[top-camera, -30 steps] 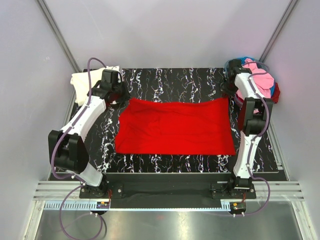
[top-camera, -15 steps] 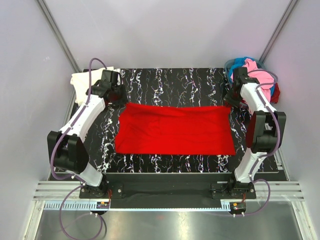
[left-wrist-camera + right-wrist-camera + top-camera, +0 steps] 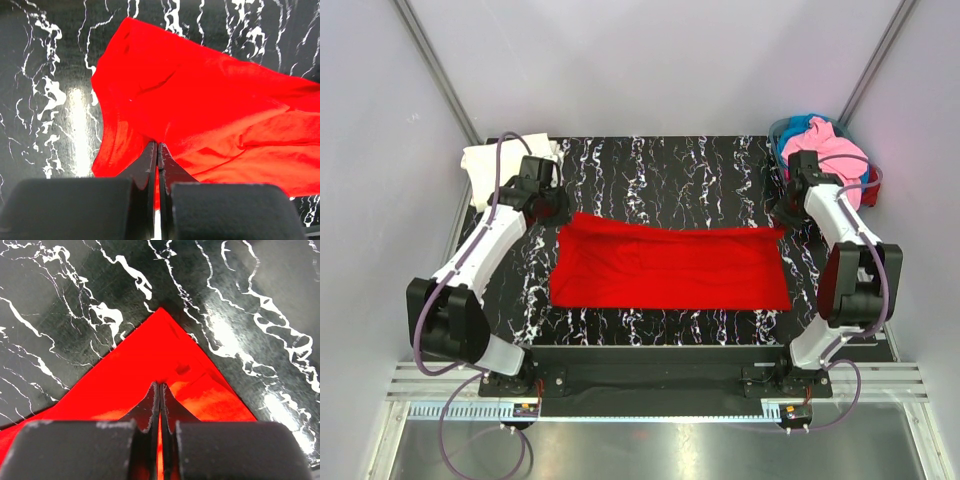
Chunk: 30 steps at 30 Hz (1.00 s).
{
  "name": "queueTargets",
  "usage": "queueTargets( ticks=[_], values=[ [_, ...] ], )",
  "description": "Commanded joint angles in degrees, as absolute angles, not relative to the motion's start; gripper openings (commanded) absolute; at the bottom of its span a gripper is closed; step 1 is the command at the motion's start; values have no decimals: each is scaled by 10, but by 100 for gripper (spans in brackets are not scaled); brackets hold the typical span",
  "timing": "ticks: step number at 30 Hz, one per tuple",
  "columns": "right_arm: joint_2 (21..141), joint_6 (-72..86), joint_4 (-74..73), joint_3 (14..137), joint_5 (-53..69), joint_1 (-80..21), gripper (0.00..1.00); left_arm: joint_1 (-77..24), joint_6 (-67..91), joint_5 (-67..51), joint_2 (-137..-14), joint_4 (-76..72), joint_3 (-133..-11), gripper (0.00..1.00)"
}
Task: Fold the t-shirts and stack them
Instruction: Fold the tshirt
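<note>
A bright red t-shirt (image 3: 670,270) lies spread across the black marbled table (image 3: 670,165). My left gripper (image 3: 558,208) is shut on its far left corner, and my right gripper (image 3: 780,216) is shut on its far right corner. In the left wrist view the closed fingers (image 3: 150,160) pinch red cloth (image 3: 210,100) that hangs in folds above the table. In the right wrist view the jaws are pressed together on a pointed corner of red cloth (image 3: 150,355). A cream-white t-shirt (image 3: 492,160) lies at the back left. A pile of pink and blue t-shirts (image 3: 828,148) sits at the back right.
Grey walls close the table in on three sides. The arm bases and a metal rail (image 3: 650,385) run along the near edge. The pile at the back right sits close behind my right arm.
Both grippers have carried the red shirt's far edge toward the near side, so the shirt looks narrower. The right arm's elbow has swung outward to the right.
</note>
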<state>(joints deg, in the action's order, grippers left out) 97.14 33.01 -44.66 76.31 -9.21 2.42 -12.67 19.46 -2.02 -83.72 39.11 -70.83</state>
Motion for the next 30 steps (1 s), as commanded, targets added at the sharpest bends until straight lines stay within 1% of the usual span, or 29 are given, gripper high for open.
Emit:
queueTargets(
  ticks=[1,3,5,7,8,10,16,17,20,27,30],
  values=[
    [925,337,-426,764,-115,27,0,-123,183,-2,-818,373,-707,0],
    [917,337,-423,778,-111,26,0,-123,179,-2,-836,378,-736,0],
    [931,336,-429,820,-102,26,0,-123,171,-1,-867,390,-770,0],
    [953,332,-441,874,-96,26,0,-123,159,-1,-895,396,-829,0],
    [979,328,-444,892,-93,27,0,-122,155,-2,-928,399,-871,0],
    [1008,317,-455,947,-92,26,0,-121,147,-1,-963,403,-911,0],
    [1108,293,-471,1058,-77,27,0,-113,132,-29,-1100,424,-1075,0],
    [1132,290,-474,1068,-68,27,0,-112,130,-29,-1131,437,-1113,0],
    [1168,290,-478,1094,-57,26,0,-110,126,-26,-1171,445,-1164,0],
    [1205,286,-492,1141,-58,26,0,-108,105,-18,-1195,453,-1206,0],
    [1202,284,-495,1130,-55,27,0,-108,101,-5,-1177,454,-1185,0]
  ],
)
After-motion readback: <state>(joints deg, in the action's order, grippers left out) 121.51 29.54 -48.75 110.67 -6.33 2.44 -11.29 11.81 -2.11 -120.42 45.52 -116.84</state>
